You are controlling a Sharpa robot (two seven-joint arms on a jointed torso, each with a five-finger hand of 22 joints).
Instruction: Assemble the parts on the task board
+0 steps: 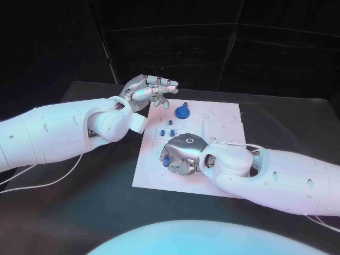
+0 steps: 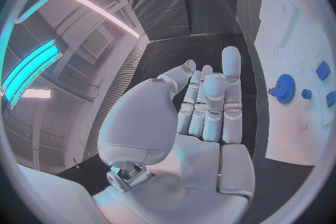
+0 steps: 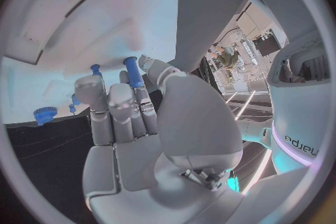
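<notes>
We see the flat white task board [image 1: 220, 159] lying in the middle of the black table [image 1: 78, 212]. Our left hand [image 1: 149, 89] hovers at the board's far left corner, fingers straight and close together, holding nothing. Our right hand [image 1: 181, 154] is low over the board's near half, opening around a slim blue cylindrical peg [image 3: 133, 71] between thumb and fingers. A round blue toothed gear [image 1: 183, 112] sits on the far part of the board, near the left hand, and a few small blue parts [image 1: 167, 131] stand between the gear and the right hand.
</notes>
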